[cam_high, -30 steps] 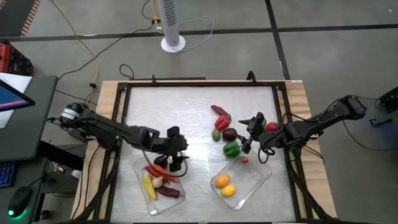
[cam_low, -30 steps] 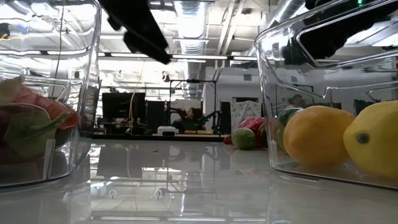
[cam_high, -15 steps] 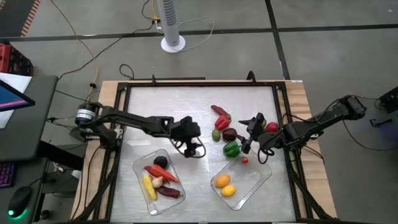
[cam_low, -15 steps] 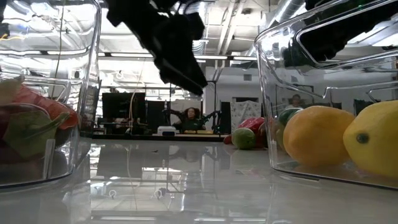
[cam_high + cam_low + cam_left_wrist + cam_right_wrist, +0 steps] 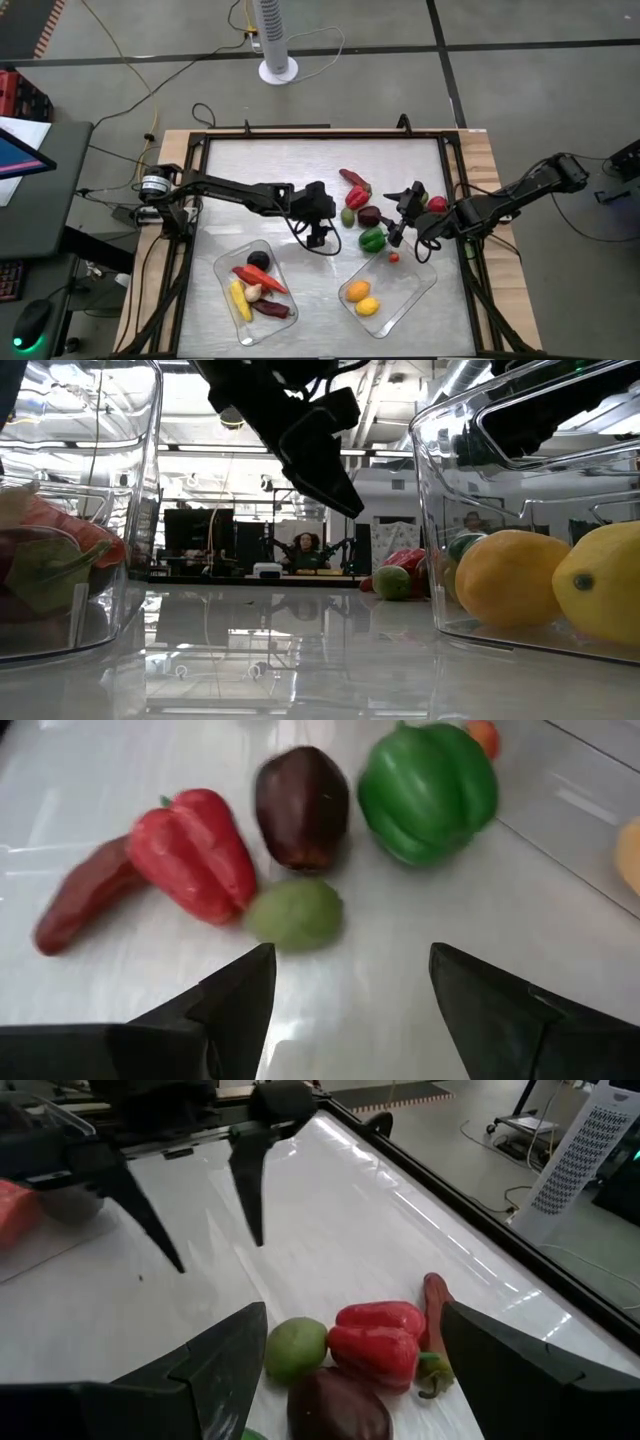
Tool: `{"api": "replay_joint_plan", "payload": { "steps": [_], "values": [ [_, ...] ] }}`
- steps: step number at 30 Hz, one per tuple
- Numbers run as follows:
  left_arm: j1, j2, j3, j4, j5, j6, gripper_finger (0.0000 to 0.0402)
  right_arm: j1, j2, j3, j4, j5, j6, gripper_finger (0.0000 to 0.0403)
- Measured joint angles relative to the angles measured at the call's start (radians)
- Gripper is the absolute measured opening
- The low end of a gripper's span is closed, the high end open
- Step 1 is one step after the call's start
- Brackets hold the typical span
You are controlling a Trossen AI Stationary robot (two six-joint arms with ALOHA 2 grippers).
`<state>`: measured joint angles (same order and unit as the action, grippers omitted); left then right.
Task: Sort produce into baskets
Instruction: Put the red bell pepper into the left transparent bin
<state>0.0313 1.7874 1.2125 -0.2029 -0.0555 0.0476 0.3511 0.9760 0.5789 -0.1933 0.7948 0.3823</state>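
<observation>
Loose produce lies in a cluster right of the table's middle: a red chilli, a red pepper, a small green piece, a dark purple piece and a green pepper. My left gripper hangs open just left of the cluster, the green piece in front of its fingers and untouched. My right gripper waits open at the cluster's right side, above it. Two clear baskets stand near the front edge, the left one and the right one.
The left basket holds red, yellow, dark and pale pieces. The right basket holds an orange piece, a yellow piece and a tiny red piece. Another red piece lies by the right arm. A black frame edges the table. Bare tabletop spreads at the far left.
My left gripper has swung from above the left basket's far rim toward the table's right and far edge, sinking a little, up to the produce cluster. Its fingers have stayed open. The produce has not moved.
</observation>
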Motion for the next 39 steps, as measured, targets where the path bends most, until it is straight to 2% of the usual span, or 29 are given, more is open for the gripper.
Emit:
{"api": "replay_joint_plan", "payload": {
  "steps": [8,15,19,23,26,39],
  "values": [
    [0.017,0.0,0.001,0.049,0.025,-0.019,0.0252,-0.009,0.0,0.0,0.014,-0.004,-0.012,0.0324],
    [0.007,-0.022,0.0,0.018,0.053,-0.029,0.0251,-0.013,0.035,0.001,0.019,-0.011,-0.005,0.0324],
    [-0.04,-0.08,-0.019,0.028,-0.003,0.034,0.0251,-0.03,0.065,0.001,0.037,-0.02,-0.006,0.0324],
    [-0.073,-0.159,-0.078,0.074,-0.074,0.076,0.0251,-0.057,0.086,0.001,0.068,-0.066,-0.006,0.0324],
    [-0.078,-0.225,-0.146,0.125,-0.09,0.072,0.0251,-0.079,0.092,0.001,0.084,-0.093,-0.006,0.0324],
    [-0.078,-0.511,-0.45,0.282,-0.188,-0.004,0.0251,-0.117,0.092,0.001,0.075,-0.113,0.013,0.0324]
  ]
}}
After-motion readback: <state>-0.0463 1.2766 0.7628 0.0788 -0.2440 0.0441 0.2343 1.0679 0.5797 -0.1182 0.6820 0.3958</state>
